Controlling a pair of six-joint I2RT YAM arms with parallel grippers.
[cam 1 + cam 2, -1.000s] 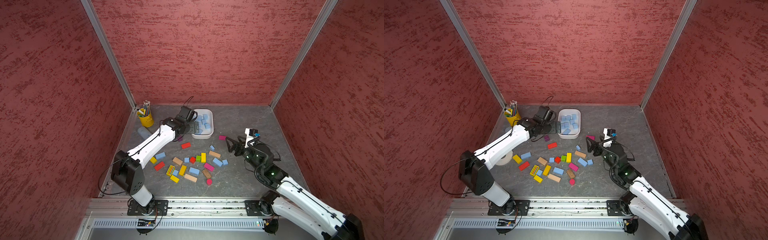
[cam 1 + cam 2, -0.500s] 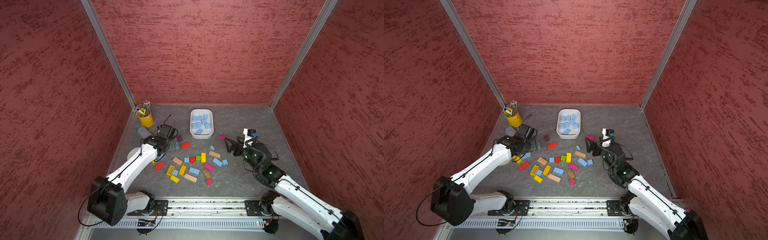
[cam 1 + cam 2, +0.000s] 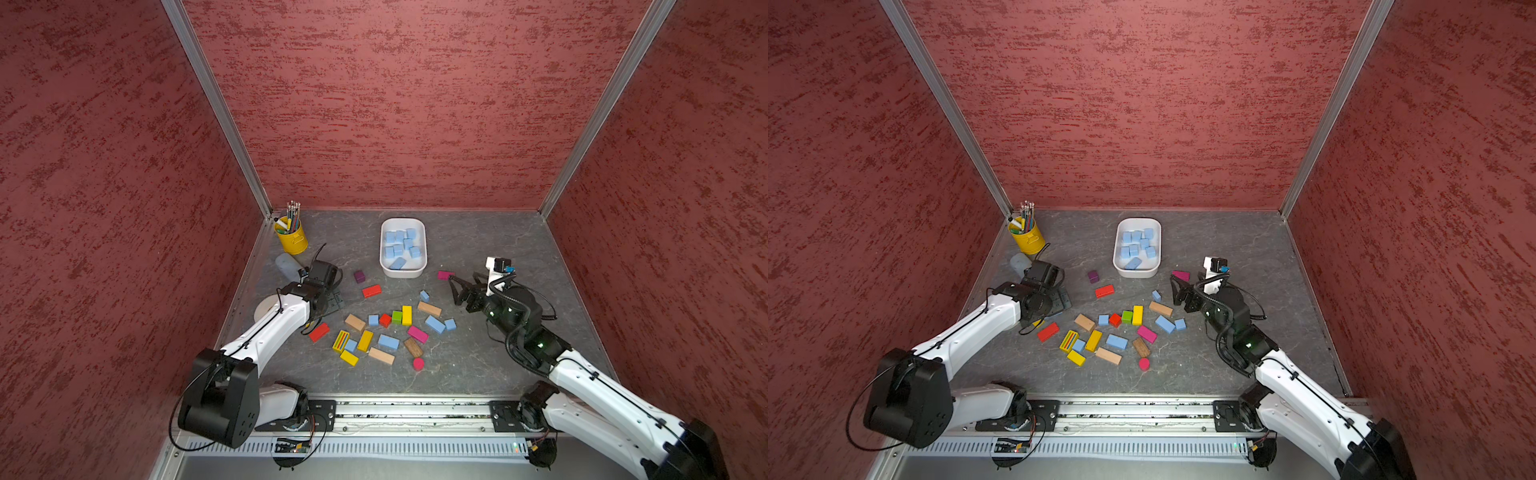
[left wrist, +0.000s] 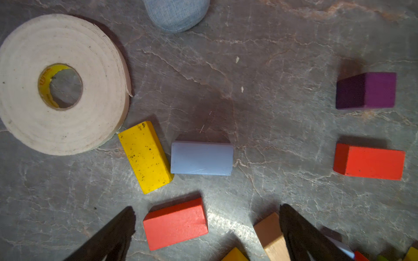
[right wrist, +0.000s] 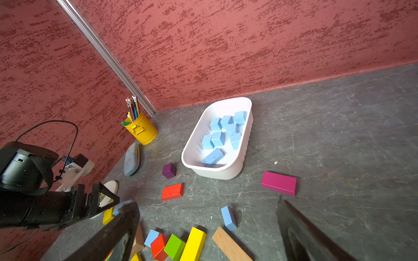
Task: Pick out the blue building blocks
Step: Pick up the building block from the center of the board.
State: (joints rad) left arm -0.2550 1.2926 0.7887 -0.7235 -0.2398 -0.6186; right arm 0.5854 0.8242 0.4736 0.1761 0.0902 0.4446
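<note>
Pale blue block [image 4: 201,158], rectangular, lying flat, touching yellow block [image 4: 146,157].

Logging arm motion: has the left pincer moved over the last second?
Yes. The left pincer has pulled back from over the white bin toward the tape roll.

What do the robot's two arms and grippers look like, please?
The left arm and right arm have white shells, black joints and loose black cables looping alongside. The left gripper and right gripper have black, pointed, triangular fingers. Small green lights glow on the right arm's dark forearm.
</note>
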